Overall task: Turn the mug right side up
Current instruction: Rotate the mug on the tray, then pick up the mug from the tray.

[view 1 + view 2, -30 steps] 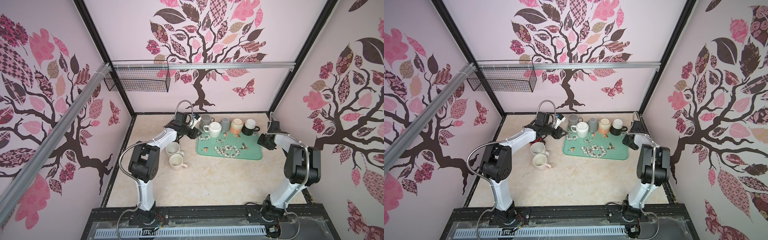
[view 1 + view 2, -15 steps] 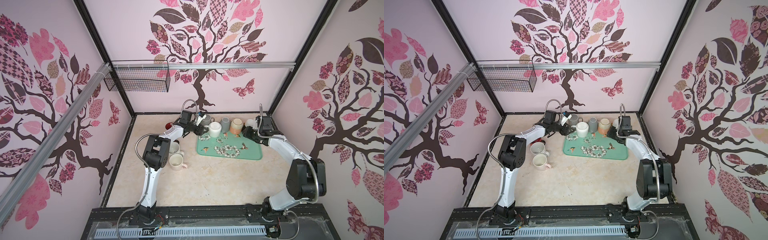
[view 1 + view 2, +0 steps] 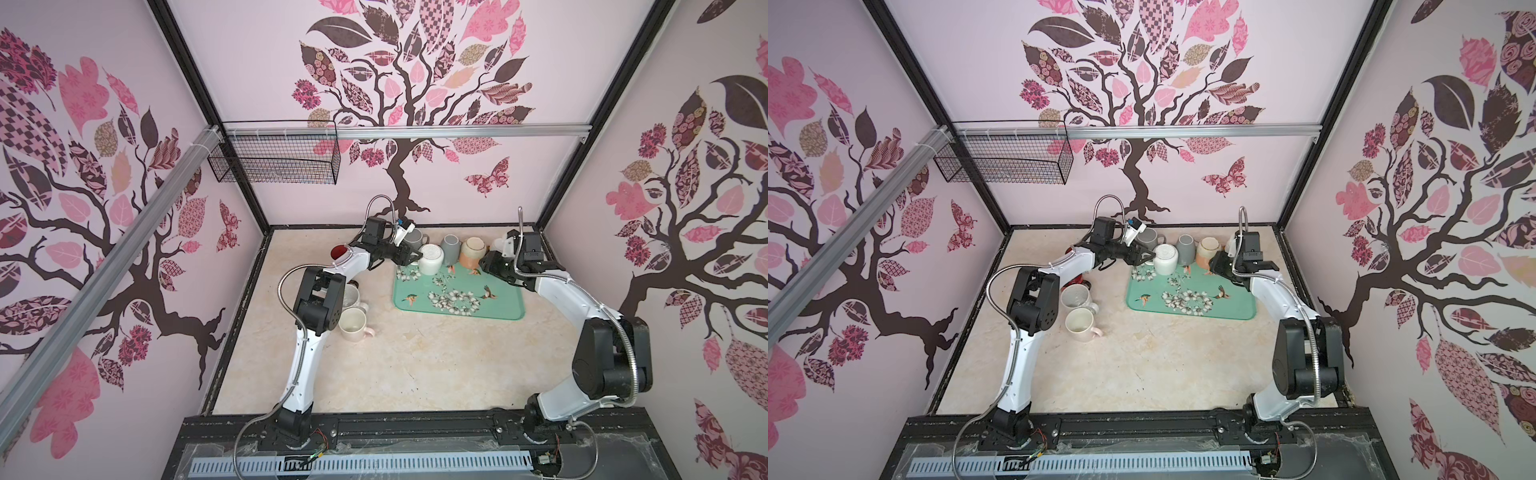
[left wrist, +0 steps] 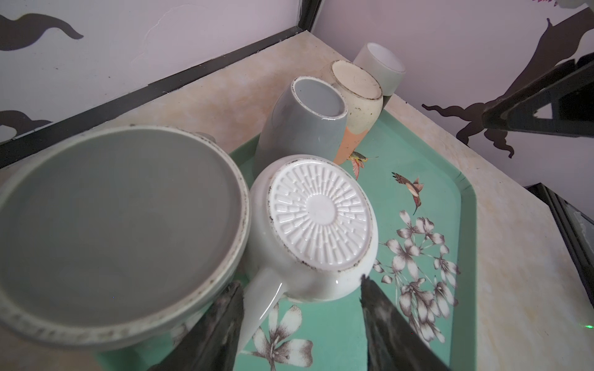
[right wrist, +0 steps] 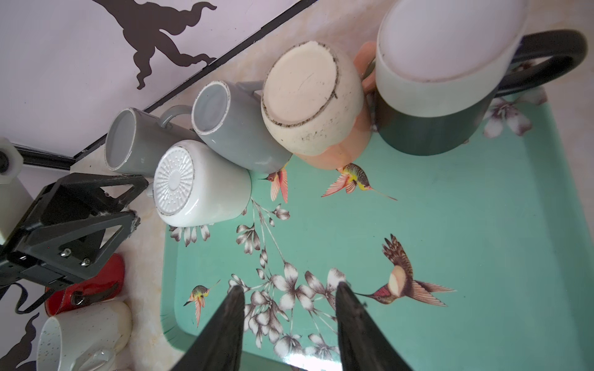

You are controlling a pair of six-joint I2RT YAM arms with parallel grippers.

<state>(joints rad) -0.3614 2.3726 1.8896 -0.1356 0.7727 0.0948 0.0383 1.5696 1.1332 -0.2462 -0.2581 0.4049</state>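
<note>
White mug: the white glazed mug with a ribbed round base stands upside down on the far left corner of the teal floral tray with hummingbirds. Its handle points toward the left arm.
Left gripper: we see its jaws spread wide, one on each side of the white mug's handle, with nothing clamped. One tip lies at the mug's wall, and we cannot tell whether it touches.
Right gripper: the jaws are parted and empty, above the tray's right side, well apart from the white mug.
Nearest obstacle: a wide grey ceramic mug, inverted, sits just beside the white mug and close to the outer side of one left jaw.
Behind: a tapered grey mug, inverted, is close behind the white mug. We cannot tell whether they touch.
Rest of the row: a cream-and-peach mug and a white-over-dark mug with a black handle, both inverted, stand along the tray's far edge.
Off the tray: a red mug, a speckled cream mug and a cream mug with a pink handle stand on the beige marbled bench, left of the tray by the left arm. The two cream ones are mouth up.
</note>
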